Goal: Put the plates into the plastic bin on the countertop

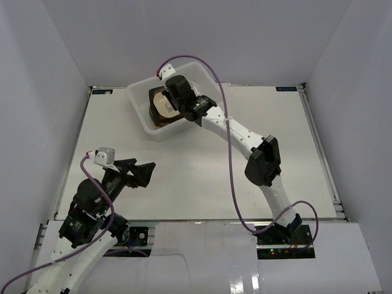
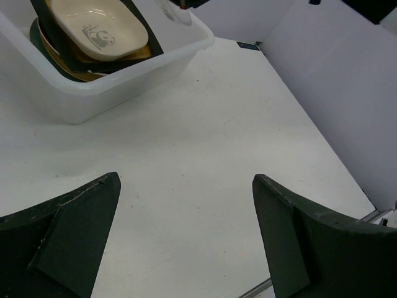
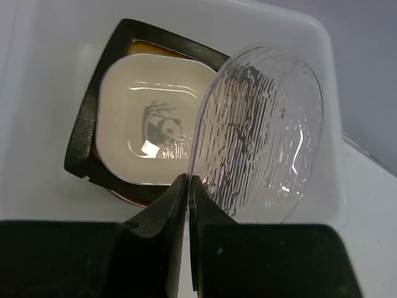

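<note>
The plastic bin (image 1: 138,109) stands at the back of the countertop (image 1: 202,177). It holds a stack of plates (image 1: 160,107). The small cream square plate (image 3: 152,133), with a panda print, lies on top of the black square plate (image 3: 84,133); brown and orange rims show beneath. My right gripper (image 3: 188,181) is shut on the rim of the small clear plate (image 3: 260,130) and holds it tilted on edge above the bin's right side. My left gripper (image 1: 142,171) is open and empty, high over the near-left countertop. The left wrist view shows the bin (image 2: 74,99) far ahead.
White enclosure walls (image 1: 49,73) stand on the left, back and right. Thin metal edging (image 1: 321,153) runs along the countertop's sides. A purple cable (image 1: 231,165) trails along the right arm. Bare countertop (image 2: 205,143) lies between my left gripper and the bin.
</note>
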